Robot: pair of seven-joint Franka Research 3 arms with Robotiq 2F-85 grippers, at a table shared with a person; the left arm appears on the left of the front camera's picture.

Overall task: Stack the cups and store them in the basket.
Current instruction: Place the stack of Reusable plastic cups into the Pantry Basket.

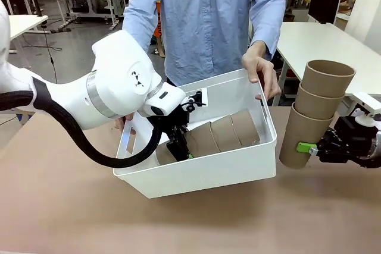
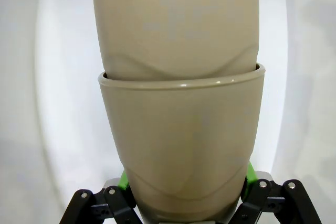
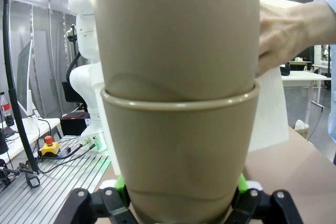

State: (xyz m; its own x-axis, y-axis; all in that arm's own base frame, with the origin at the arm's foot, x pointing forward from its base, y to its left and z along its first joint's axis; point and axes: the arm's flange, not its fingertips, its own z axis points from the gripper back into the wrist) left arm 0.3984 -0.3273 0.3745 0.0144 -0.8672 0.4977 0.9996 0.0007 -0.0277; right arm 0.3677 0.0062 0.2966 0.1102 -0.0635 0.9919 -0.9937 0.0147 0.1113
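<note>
A person's hand [image 1: 264, 71] holds the white basket [image 1: 202, 178] by its far rim, tilted toward me. Inside it a stack of tan cups [image 1: 227, 132] lies on its side, and my left gripper [image 1: 179, 147] is shut on the stack's lowest cup. In the left wrist view those nested cups [image 2: 181, 140] sit between the green pads [image 2: 124, 182] against the white basket floor. To the right of the basket, my right gripper [image 1: 310, 148] is shut on the bottom cup of an upright stack of three cups [image 1: 318, 108]. In the right wrist view this stack [image 3: 181, 129] is seen close up.
The brown table [image 1: 190, 224] stretches in front of the basket. The person stands at the far side; the hand [image 3: 286, 30] and the basket wall [image 3: 270, 114] are just beyond the right stack. White tables stand behind.
</note>
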